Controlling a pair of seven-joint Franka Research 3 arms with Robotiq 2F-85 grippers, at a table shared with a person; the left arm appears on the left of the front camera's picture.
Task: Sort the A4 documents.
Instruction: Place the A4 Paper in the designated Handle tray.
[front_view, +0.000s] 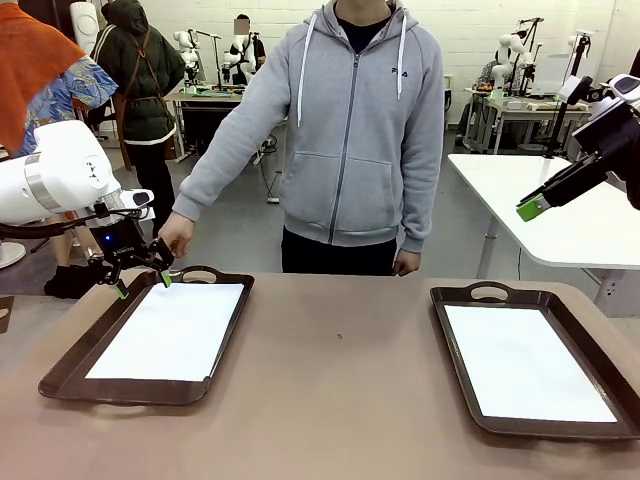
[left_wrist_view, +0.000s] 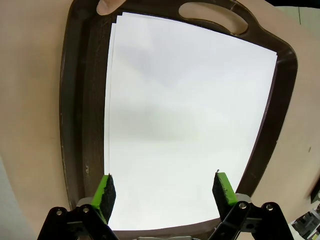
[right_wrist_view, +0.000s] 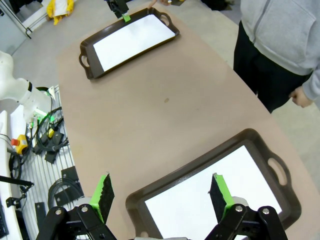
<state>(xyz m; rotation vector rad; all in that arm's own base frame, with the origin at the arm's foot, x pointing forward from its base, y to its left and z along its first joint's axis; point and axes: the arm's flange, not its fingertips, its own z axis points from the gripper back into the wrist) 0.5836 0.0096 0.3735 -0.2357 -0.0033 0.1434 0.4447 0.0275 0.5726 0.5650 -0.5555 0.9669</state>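
The A4 documents look light, limp and slippery, lying flat in the left tray. The left gripper hovers over them with fingers spread and empty; a fanned corner near the tray's handle looks easiest to pinch. The right gripper is also spread and empty.

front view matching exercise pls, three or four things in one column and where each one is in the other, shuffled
Things:
1. left gripper
2. right gripper
3. person's hand
4. paper in the right tray

Places:
A. raised in the air, above the table's right side
B. lying flat in the tray with nothing touching it
C. low at the far left corner of the left tray, fingers open
D. reaching down at the left tray's far rim, beside a gripper

Pairs: 1-C, 2-A, 3-D, 4-B
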